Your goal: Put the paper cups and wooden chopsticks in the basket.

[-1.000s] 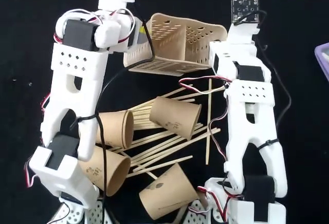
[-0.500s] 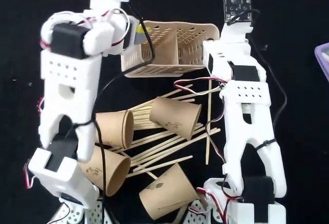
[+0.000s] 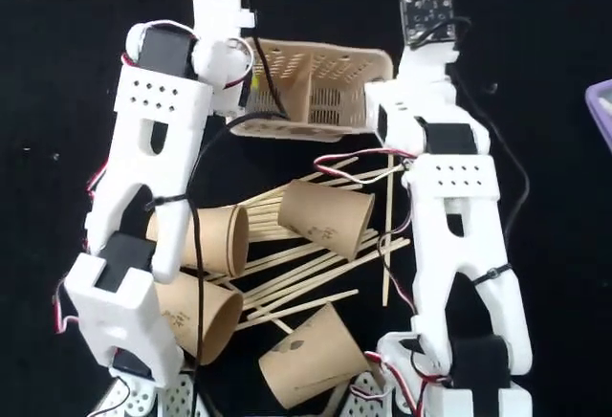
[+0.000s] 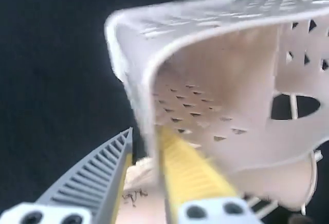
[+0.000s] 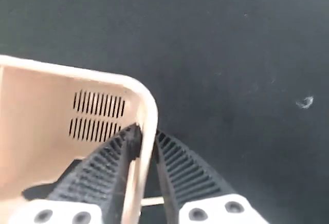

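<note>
My left jaws are closing on one end wall of the basket (image 4: 169, 21): the yellow one lies inside against the perforated wall and the grey one outside. My right jaws grip the opposite end near a rounded corner, one black jaw inside by the slotted vents and one outside, with the basket's rim (image 5: 146, 103) squeezed between them.

From above, the basket (image 3: 335, 106) is between my two wrists with its opening up, and a partition splits it into compartments. I cannot tell whether its base touches the worktop (image 3: 564, 235). My left arm (image 3: 153, 159) runs up one side of the scene and my right arm (image 3: 459, 216) up the other.

The cups and chopsticks are still outside the basket, heaped on the black worktop between my arms, on the near side of the basket. Four paper cups lie on their sides:
- one (image 3: 212, 240) beside my left arm
- one (image 3: 325, 218) in the middle, on top of the sticks
- one (image 3: 196, 317) lower, against my left arm
- one (image 3: 311, 358) nearest my bases

The wooden chopsticks (image 3: 306, 269) fan out under and between the cups. One single stick (image 3: 387, 245) lies apart from the fan, alongside my right arm.

A purple edge (image 3: 602, 111) shows at the far right of the worktop.
</note>
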Controlling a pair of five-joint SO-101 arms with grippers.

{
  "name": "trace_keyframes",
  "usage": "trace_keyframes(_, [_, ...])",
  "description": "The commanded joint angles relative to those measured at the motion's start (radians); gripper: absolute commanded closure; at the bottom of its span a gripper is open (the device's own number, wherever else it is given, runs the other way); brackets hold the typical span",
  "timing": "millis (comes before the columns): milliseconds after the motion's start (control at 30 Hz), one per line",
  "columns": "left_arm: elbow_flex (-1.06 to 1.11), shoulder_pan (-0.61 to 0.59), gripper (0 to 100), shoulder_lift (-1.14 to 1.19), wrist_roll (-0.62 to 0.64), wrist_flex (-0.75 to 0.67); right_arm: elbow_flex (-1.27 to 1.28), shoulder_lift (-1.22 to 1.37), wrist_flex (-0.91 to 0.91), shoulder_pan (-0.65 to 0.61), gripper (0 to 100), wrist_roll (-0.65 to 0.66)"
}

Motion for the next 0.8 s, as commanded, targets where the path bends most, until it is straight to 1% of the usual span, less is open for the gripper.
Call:
trace_keyframes(0, [0.025,-0.073,97,-0.008,0.008,0.057,-0.028,-0.024,0.181,0.009,98.7,0.086])
trace_keyframes(100, [0.058,-0.105,97,-0.017,0.008,0.057,-0.041,-0.070,0.236,0.009,98.7,0.126])
trace_keyframes(233, [0.091,-0.142,97,-0.089,0.008,0.057,-0.038,-0.139,0.269,0.009,98.8,0.147])
trace_keyframes(500, [0.314,-0.133,97,-0.376,0.003,0.057,-0.036,-0.222,0.282,0.005,98.8,0.147])
trace_keyframes(633, [0.404,-0.139,97,-0.440,0.003,0.049,-0.036,-0.232,0.281,-0.038,98.8,0.147])
trace_keyframes(700, [0.433,-0.139,97,-0.439,0.006,0.046,-0.036,-0.220,0.270,-0.068,98.8,0.147])
trace_keyframes(767, [0.461,-0.139,97,-0.420,0.006,0.011,-0.036,-0.200,0.244,-0.091,98.8,0.140])
